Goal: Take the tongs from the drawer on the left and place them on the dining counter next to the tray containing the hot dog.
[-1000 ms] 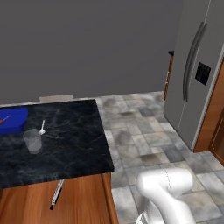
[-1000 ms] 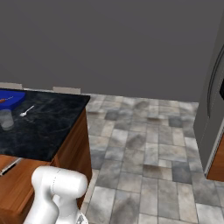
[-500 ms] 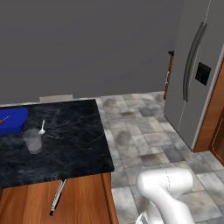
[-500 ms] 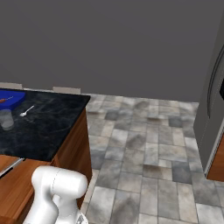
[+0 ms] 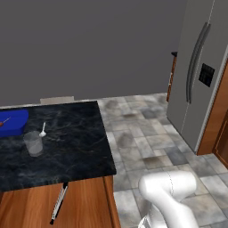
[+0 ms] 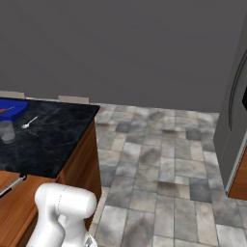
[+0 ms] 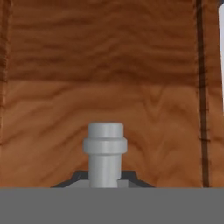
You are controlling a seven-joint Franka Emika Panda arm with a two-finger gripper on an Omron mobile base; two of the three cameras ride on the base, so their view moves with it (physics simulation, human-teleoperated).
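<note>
- Right before the gripper (image 7: pixel 105 181), in the hand view, a silver handle (image 7: pixel 105 151) sits between the dark fingertips, which are drawn in narrow on it; reddish-brown wood of the drawer (image 7: pixel 109 78) lies just beyond.
- Above the open drawer's wood, the counter (image 5: pixel 75 151) ends in a straight near edge and a square corner; a wide stretch of grey tiled floor (image 5: pixel 147 142) lies open beyond that corner, up to the steel fridge (image 5: pixel 200 75).
- Under the counter's near edge, the tongs (image 5: pixel 59 202) lie on the wood, slanted, one end just clear of the edge.
- No writing can be read anywhere.
- At the counter's far left end, the blue tray (image 5: pixel 13 122) holds the hot dog (image 5: pixel 3 122) at its edge; a clear glass (image 5: pixel 33 143) stands near the tray, and a small white spoon (image 5: pixel 43 130) lies just beside the glass.
</note>
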